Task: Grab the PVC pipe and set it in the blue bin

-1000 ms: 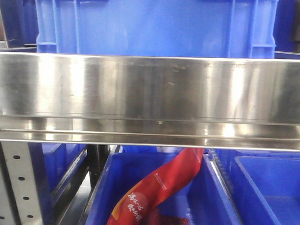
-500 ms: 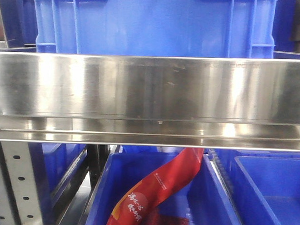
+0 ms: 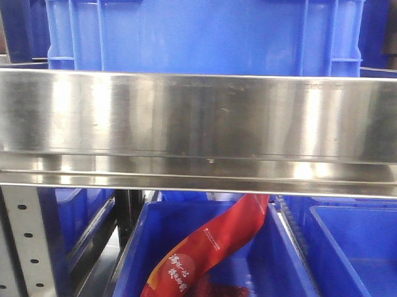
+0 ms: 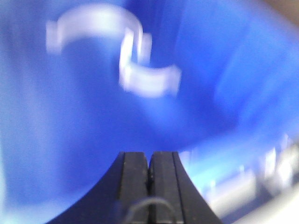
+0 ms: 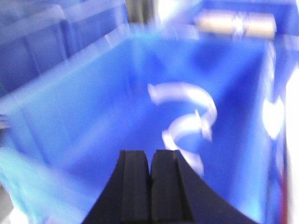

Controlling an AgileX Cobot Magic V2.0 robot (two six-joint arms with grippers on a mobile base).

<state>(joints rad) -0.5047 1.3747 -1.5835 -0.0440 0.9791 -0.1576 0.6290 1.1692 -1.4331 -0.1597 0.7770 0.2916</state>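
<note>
Top crate (image 3: 202, 31) fractionally leftward; PVC pipe (image 4: 149, 80) blurred

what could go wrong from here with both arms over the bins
Both wrist views are motion-blurred, so aiming at the white curved pipe pieces is uncertain. The left gripper and right gripper have their fingers closed, so a descent now would push the pieces across the blue bin floor rather than grasp them.

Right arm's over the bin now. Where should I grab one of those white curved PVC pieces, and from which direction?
Judging from a blurred view: take the upper white PVC piece across the middle of its arc, coming straight down from above. It appears to lie flat on the blue bin floor. The right gripper is shut, so open it first.
</note>
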